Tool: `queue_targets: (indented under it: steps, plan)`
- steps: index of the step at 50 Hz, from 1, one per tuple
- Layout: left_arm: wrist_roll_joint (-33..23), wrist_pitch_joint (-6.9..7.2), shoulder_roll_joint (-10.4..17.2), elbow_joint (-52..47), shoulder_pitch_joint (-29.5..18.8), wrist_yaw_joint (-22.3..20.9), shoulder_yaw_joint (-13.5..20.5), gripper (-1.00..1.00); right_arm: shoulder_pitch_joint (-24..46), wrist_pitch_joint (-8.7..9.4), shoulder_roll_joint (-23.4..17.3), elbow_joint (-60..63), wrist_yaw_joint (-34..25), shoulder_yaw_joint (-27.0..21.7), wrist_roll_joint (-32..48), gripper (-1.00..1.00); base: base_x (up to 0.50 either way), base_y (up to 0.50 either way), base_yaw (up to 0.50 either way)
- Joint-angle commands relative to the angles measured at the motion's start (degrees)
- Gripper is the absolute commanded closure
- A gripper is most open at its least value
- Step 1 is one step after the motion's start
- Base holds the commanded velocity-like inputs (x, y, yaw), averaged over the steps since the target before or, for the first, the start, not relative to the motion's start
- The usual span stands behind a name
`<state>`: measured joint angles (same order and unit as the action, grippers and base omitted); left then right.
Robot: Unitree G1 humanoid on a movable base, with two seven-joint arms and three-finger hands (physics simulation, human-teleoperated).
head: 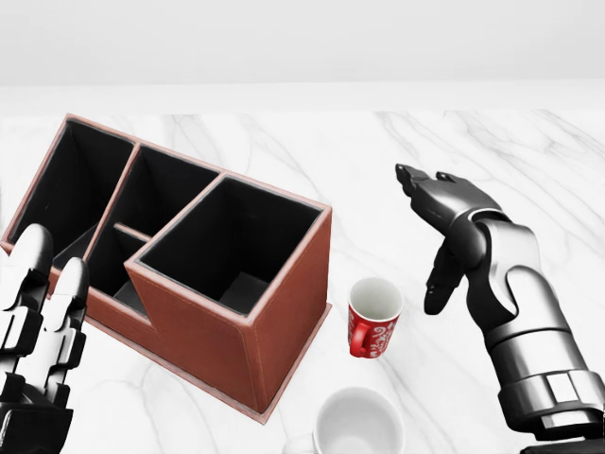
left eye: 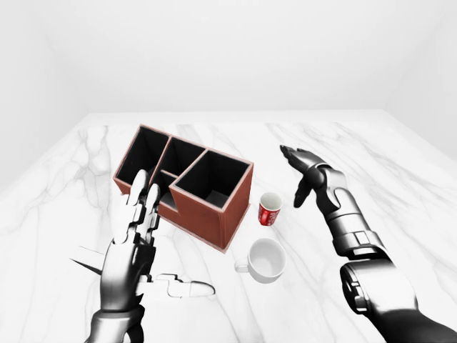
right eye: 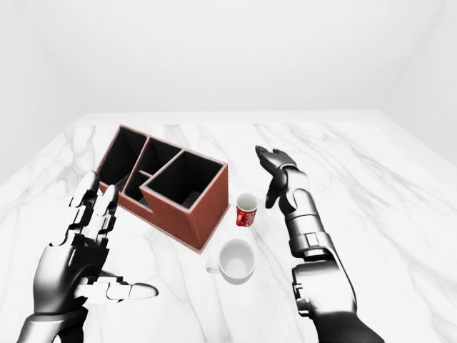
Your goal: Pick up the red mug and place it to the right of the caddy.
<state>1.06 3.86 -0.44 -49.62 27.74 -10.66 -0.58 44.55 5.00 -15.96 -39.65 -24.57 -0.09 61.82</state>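
Left-eye view: the red mug stands upright on the white marble table a little right of centre, just beside the right-hand wall of the brown caddy but apart from it; the right hand hangs above and to the right of the mug, fingers spread and holding nothing; the left hand is raised at lower left, fingers straight and together, thumb stuck out sideways, also empty; a white mug sits below the red one, near it

Head view: the red mug shows its open mouth and a white pattern on its side; it stands clear of the caddy corner; the right hand is in the upper right, well off the mug, thumb pointing down; the left hand fills the lower-left edge

Right-eye view: much the same layout, with the red mug at centre and the right hand just right of it, open

The mug looks small, stiff and probably light, with a glazed, slippery wall, and likely to chip if it tips; I cannot make out a handle, so a grasp round the body from the right, low on the wall, seems safest; it already stands to the caddy's right
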Motion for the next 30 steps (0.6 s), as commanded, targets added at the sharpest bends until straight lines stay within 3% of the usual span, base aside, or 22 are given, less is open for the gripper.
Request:
queue_targets:
  steps: [1, 7, 17, 18, 21, 30]
  plan:
    - [-0.05, 0.09, 0.23, -0.49, 0.33, 0.34, -0.40, -1.00, 3.43, 0.00, -4.92, 9.61, -8.93, -3.28, -0.73, -1.00, 0.00, 0.00, 0.00]
    - [-0.36, 0.10, 0.58, -0.89, 0.63, 0.67, -1.19, -1.00, 0.95, 0.00, -7.60, 20.07, -15.43, -5.91, -1.81, -1.00, 0.00, 0.00, 0.00]
    - [-0.44, 0.14, 0.76, -1.24, 0.90, 0.91, -1.57, -1.00, -5.01, 0.00, -11.21, 35.26, -15.43, -10.70, -5.88, -1.00, 0.00, 0.00, 0.00]
    - [-0.33, 1.14, 0.88, -2.24, 0.43, 0.99, -1.51, -1.00, -6.15, 0.00, -11.49, 39.46, -15.43, -11.96, -7.26, -1.00, 0.00, 0.00, 0.00]
    - [0.09, 1.14, 1.01, -8.44, -2.59, 1.02, -0.36, -1.00, -7.76, 0.00, -12.61, 44.65, -15.43, -13.23, -9.25, -1.00, 0.00, 0.00, 0.00]
    - [-0.45, 1.14, 0.06, -9.19, -2.30, -0.06, -0.17, -1.00, -15.68, 0.00, -15.03, 65.36, -15.43, -20.11, -17.01, -1.00, 0.00, 0.00, 0.00]
